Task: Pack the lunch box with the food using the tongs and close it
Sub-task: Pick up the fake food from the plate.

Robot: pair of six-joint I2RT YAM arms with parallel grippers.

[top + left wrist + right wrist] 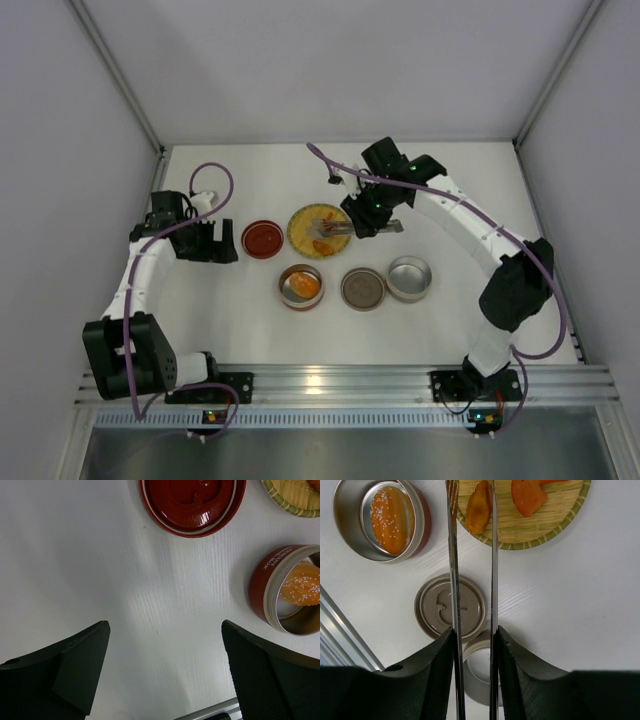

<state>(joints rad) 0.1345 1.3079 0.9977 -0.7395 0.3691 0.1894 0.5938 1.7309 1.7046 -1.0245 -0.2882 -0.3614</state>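
My right gripper [474,630] [366,220] is shut on the tongs [453,570], whose two silver arms stand a little apart and reach over the yellow woven plate [545,527]. One orange piece of food [479,507] lies on the plate between the tong arms, and a red-orange piece [527,495] lies beside it. The red lunch box tin [301,286] [260,587] has an orange seeded piece [387,512] inside. My left gripper [165,627] [207,242] hangs open over bare table, left of the red lid [192,505].
A brown lid [437,607] and an empty silver tin [409,278] lie in front of the plate, right of the red tin. The red lid [263,239] sits left of the plate. An aluminium rail [330,385] runs along the near edge.
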